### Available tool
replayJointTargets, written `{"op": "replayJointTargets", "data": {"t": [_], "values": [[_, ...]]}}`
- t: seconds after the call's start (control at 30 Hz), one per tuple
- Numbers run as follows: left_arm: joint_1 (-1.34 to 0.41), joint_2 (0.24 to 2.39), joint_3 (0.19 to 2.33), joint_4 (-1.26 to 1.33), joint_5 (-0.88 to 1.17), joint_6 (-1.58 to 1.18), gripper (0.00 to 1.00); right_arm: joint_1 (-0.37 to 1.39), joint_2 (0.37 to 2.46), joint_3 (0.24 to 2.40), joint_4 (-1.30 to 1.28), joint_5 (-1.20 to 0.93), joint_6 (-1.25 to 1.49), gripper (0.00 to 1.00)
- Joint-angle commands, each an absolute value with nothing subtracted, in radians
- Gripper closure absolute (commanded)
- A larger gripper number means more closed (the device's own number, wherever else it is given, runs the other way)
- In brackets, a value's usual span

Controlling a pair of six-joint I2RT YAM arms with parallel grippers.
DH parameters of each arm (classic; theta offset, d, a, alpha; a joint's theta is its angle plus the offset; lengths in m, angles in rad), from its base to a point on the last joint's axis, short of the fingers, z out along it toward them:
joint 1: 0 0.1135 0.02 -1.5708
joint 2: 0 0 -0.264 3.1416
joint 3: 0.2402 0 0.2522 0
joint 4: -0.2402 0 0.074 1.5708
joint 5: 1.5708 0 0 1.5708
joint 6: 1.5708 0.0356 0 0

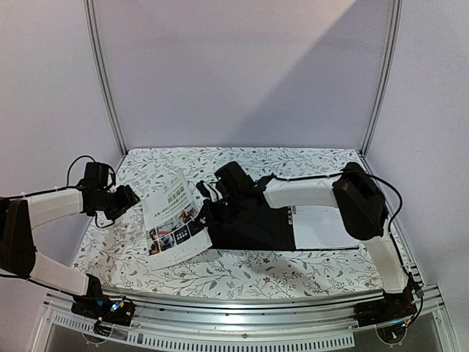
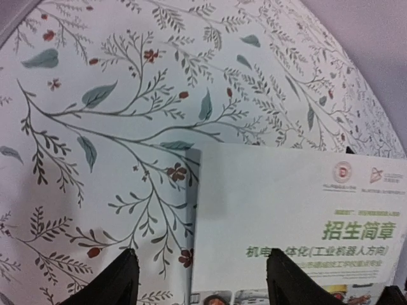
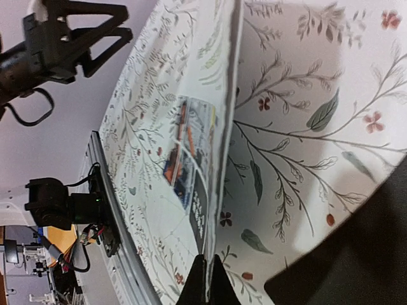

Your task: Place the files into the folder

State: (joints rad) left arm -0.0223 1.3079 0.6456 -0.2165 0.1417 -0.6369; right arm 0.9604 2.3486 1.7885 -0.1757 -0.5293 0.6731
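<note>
The counter [image 1: 293,165] has a cloth with leaves and small red flowers. One folder [image 1: 249,227] lies open near its middle, with the black inside up. Just right of the black part lies a white printed sheet [image 1: 326,227]. I count one sheet there, but I cannot tell if more are under it. One brochure sheet [image 1: 172,220], with colour photos and green letters, is just left of the folder, and its right edge is raised from the cloth.

There are two arms. The right arm [image 1: 300,194] reaches across above the folder and hides its far edge. Its jaws are closed and pinch the raised edge of the brochure sheet. The left arm [image 1: 51,209] is over the left side of the counter. Its jaws are apart and hold nothing; from its wrist view the two dark fingers [image 2: 121,279] stand on each side of the brochure's corner, above it.

Around the counter are two metal posts [image 1: 102,81] at the back corners, pale walls behind them, and one metal rail [image 1: 242,323] along the near edge, where both arm bases sit.
</note>
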Motion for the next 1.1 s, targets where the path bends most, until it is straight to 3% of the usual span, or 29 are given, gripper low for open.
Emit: {"op": "replayJointTargets", "data": {"t": [0.0,0.3,0.6,0.87,1.07], "values": [[-0.078,1.318,0.738,-0.235,0.059,-0.622,0.31,0.884,2.151,1.707,-0.225,-0.472,0.571,1.00],[-0.382,1.546,1.004,-0.246,-0.026,-0.565,0.32,0.707,1.815,1.426,-0.356,-0.384,0.454,1.00],[-0.680,1.826,1.259,-0.249,0.128,-0.480,0.35,0.456,1.484,1.199,-0.417,-0.380,0.427,1.00],[-0.777,2.061,1.416,-0.330,0.231,-0.477,0.39,0.267,1.353,1.194,-0.502,-0.407,0.393,1.00],[-0.776,2.136,1.391,-0.345,0.248,-0.491,0.40,0.152,1.334,1.230,-0.623,-0.471,0.344,1.00]]}}
